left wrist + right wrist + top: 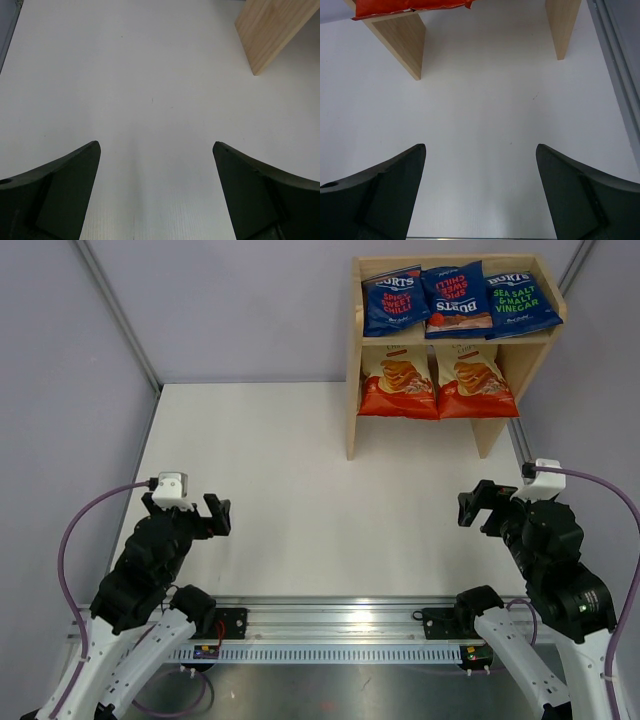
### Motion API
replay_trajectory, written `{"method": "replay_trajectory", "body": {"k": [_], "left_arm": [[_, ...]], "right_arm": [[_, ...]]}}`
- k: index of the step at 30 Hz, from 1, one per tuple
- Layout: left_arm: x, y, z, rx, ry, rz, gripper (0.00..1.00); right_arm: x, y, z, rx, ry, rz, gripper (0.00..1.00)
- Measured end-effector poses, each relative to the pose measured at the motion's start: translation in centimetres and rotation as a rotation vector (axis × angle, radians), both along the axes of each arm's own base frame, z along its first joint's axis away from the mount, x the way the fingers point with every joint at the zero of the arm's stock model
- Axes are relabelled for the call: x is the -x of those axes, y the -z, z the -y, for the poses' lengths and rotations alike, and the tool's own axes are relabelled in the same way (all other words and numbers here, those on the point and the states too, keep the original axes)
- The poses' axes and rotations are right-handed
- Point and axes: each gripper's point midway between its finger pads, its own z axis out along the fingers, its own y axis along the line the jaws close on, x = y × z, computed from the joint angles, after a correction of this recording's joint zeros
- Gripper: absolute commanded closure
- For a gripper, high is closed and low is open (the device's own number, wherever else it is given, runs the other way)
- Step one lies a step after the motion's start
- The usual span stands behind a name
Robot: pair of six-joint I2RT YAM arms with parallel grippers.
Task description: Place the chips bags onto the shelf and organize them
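Observation:
The wooden shelf (pixel 353 390) stands at the back right of the table. Three dark blue Burts bags (pixel 396 300), (pixel 456 298), (pixel 519 302) lie side by side on its top tier. Two cream-topped bags with red-orange bottoms (pixel 398 382), (pixel 474 382) lie on the lower tier. My left gripper (pixel 219 515) is open and empty at the near left, far from the shelf. My right gripper (pixel 475 508) is open and empty at the near right. In the right wrist view, an orange bag's edge (pixel 410 7) and the shelf's side panels (pixel 400 37) show ahead of the open gripper (pixel 480 147).
Grey walls close in the white table (pixel 280 470) on the left, back and right. A metal rail (pixel 330 625) with the arm bases runs along the near edge. In the left wrist view, a shelf panel (pixel 272 27) shows at the top right, beyond the open gripper (pixel 156 145).

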Motion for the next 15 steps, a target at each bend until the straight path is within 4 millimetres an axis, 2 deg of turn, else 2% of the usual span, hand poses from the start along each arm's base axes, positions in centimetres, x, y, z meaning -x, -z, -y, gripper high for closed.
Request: {"method": "replay_trajectory", "body": {"k": [15], "left_arm": [[0.11, -0.24, 0.09, 0.008, 0.009, 0.013, 0.01]], "right_arm": [[-0.28, 0.49, -0.09, -0.002, 0.002, -0.007, 0.01]]}}
